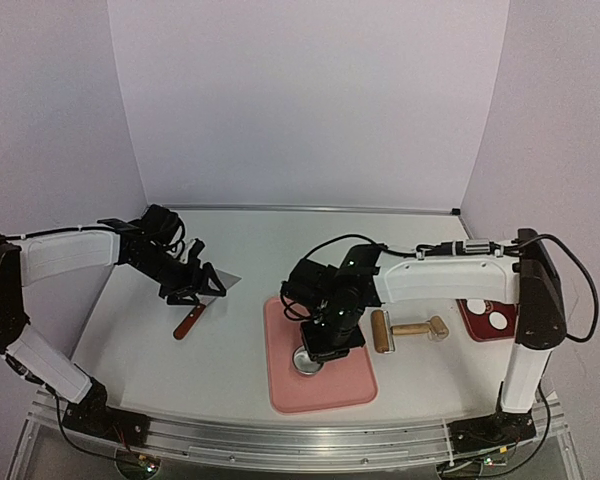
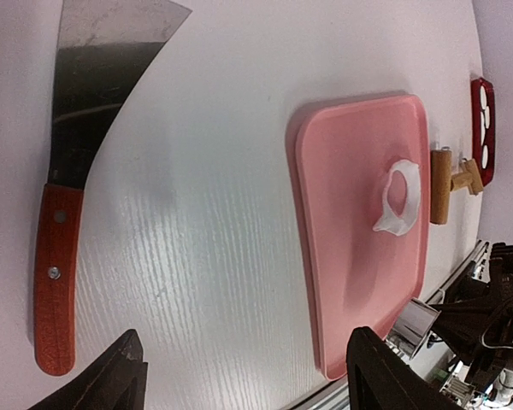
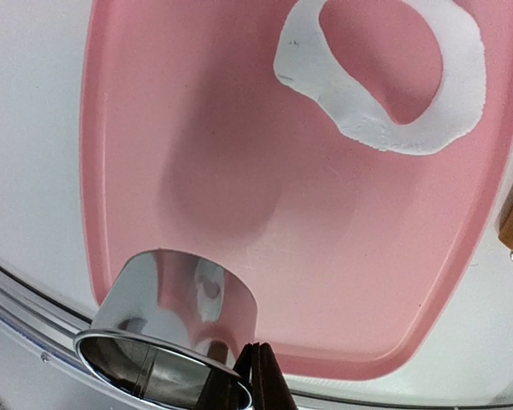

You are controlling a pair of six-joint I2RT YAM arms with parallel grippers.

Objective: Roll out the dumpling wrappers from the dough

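The right gripper (image 3: 255, 376) pinches the ring cutter (image 3: 167, 329) by its rim over the near edge of the board (image 3: 197, 171); carry it level, clear of the holed dough (image 3: 385, 85). The left gripper (image 2: 248, 380) gapes wide, empty.

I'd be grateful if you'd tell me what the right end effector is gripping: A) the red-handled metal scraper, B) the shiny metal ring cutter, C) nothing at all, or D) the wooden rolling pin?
B: in the right wrist view the right end effector pinches the rim of the shiny metal ring cutter, by the pink board's near edge, apart from the holed white dough.
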